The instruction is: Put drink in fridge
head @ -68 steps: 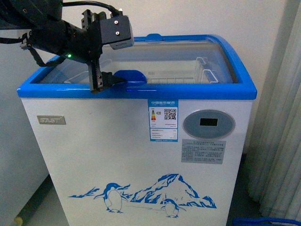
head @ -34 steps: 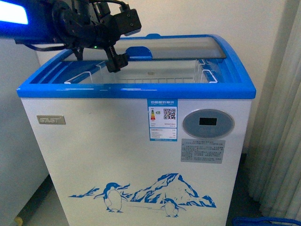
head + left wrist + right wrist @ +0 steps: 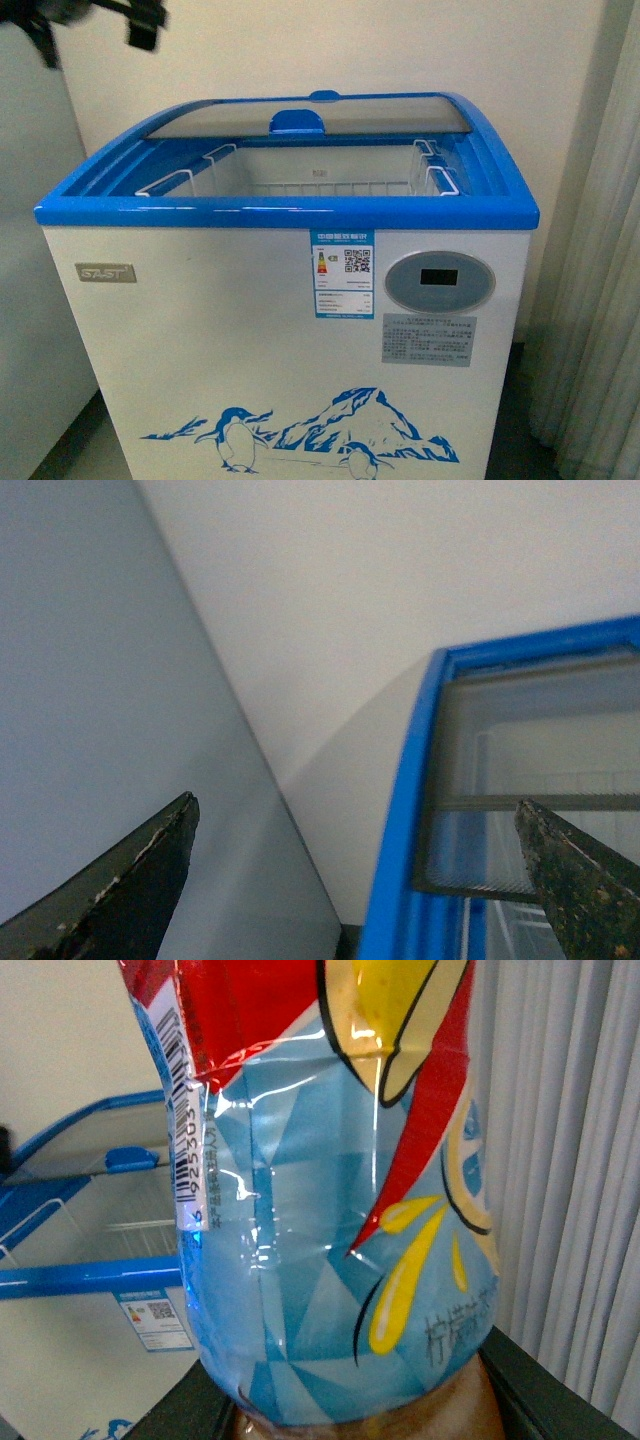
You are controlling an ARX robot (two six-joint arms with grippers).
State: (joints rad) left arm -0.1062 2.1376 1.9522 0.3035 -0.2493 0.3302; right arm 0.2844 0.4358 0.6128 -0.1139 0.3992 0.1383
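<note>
Left arm (image 3: 143, 25): is being shown only as a dark blur at 10 o'clock in the front view, above and clear of the fridge.
Left gripper (image 3: 350, 880): is being carried empty. Its fingertips (image 3: 135, 880) are being held wide apart, with nothing between them.
Grey cabinet (image 3: 30, 260): is being seen just beside the fridge, at 9 o'clock from it.
Fridge (image 3: 290, 212): is being faced squarely, at 12 o'clock from the robot.
Glass lid (image 3: 330, 112): is being shown over the far half only. The near half is being shown uncovered.
Wire basket (image 3: 300, 185): is being exposed beneath the opening.
Drink (image 3: 330, 1210): is being held outside the fridge and is not being caught by the front view. Its long axis is being shown parallel to the curtain folds, so it is being judged upright. The cap is being cut off by the frame.
Right gripper (image 3: 360, 1415): is being closed around the lower body of the drink, with a dark jaw showing on each side.
Curtain (image 3: 600, 300): is being seen at 3 o'clock from the fridge.
Deciding relation: the drink is being carried by the right arm, so that arm is being judged the nearer. The opening is being judged to lie ahead of the bottle at about 11 o'clock.
</note>
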